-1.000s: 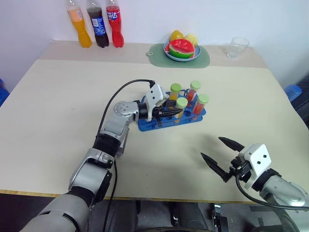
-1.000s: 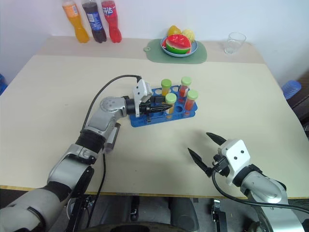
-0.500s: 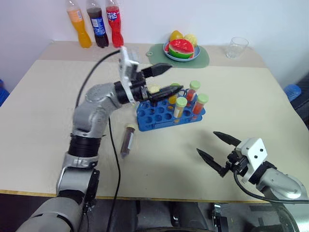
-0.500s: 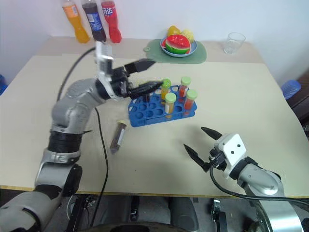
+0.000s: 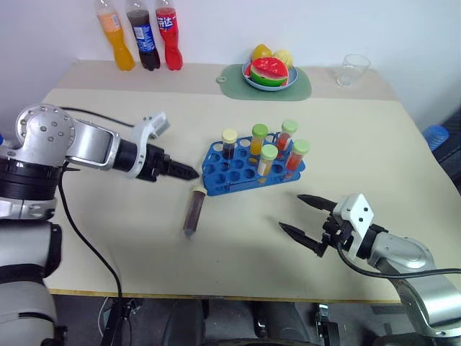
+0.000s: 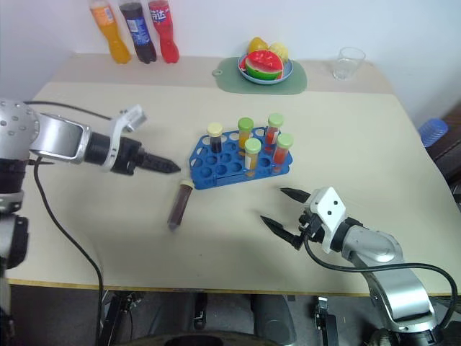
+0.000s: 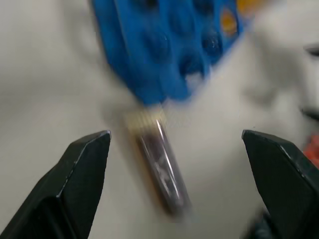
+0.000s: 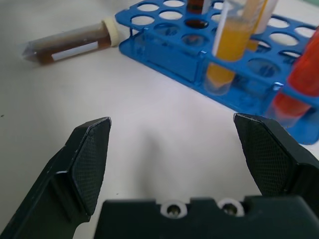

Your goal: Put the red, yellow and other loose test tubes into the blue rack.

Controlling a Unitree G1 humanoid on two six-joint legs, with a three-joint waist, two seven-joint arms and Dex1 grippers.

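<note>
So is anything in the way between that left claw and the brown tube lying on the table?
Nothing visible. The left gripper, open, hangs just above and to the side of the brown tube, with bare table between them. The blue rack sits right at the tube's cap end, also unobstructed.

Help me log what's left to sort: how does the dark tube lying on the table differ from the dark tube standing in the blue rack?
Pose: the lying tube rests on its side on the table, cap toward the blue rack; the racked tube stands upright in a hole.
Place: the lying tube is outside the rack, just in front of its corner; the racked tube sits at the rack's back left.
Both hold dark brown liquid under pale caps.
</note>
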